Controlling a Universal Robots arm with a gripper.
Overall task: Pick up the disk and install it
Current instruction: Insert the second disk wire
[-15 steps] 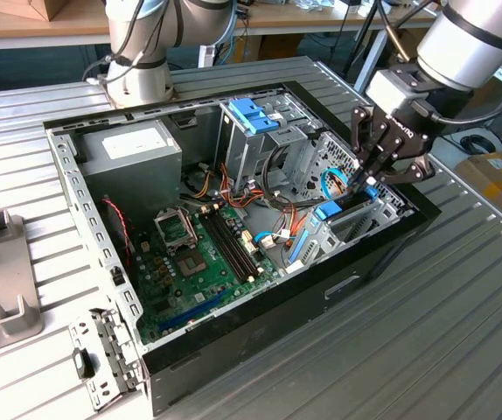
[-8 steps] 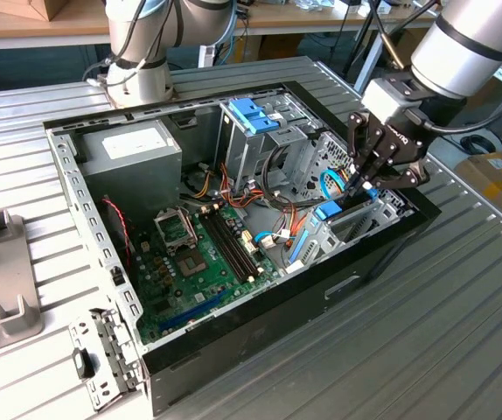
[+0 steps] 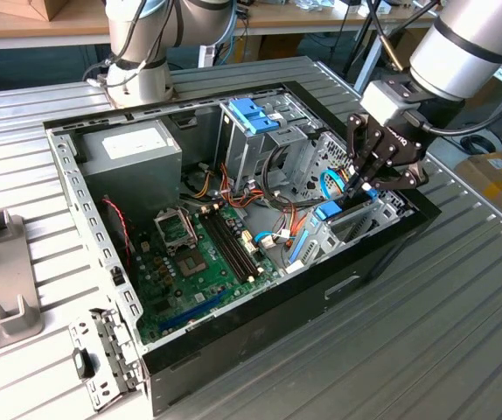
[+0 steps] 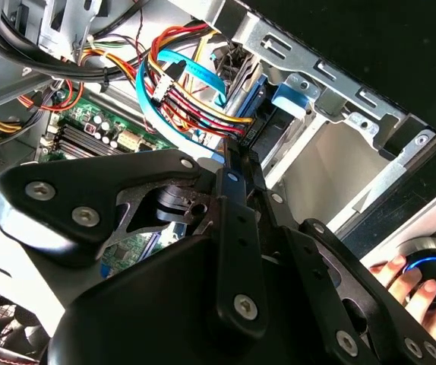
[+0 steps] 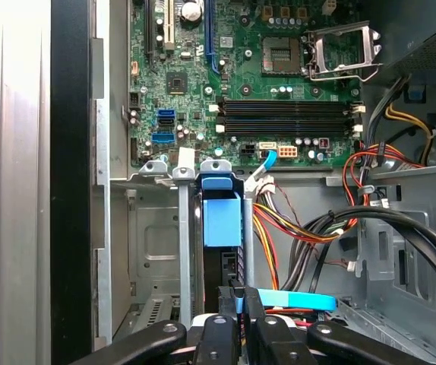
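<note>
Exterior view, right of centre: the gripper [image 3: 362, 187] is shut against the end of the disk [image 3: 337, 213], which stands on edge in the drive bay [image 3: 382, 219] of the open case [image 3: 260, 341], with the motherboard [image 3: 203, 262] beyond.

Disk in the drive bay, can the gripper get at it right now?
Likely yes: the gripper seems shut against the disk at its exposed end, the bay is open there, and the cables lie beside it.

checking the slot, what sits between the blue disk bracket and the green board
In the first wrist view, the bay's grey metal rail lies between the disk and the green board.
</note>
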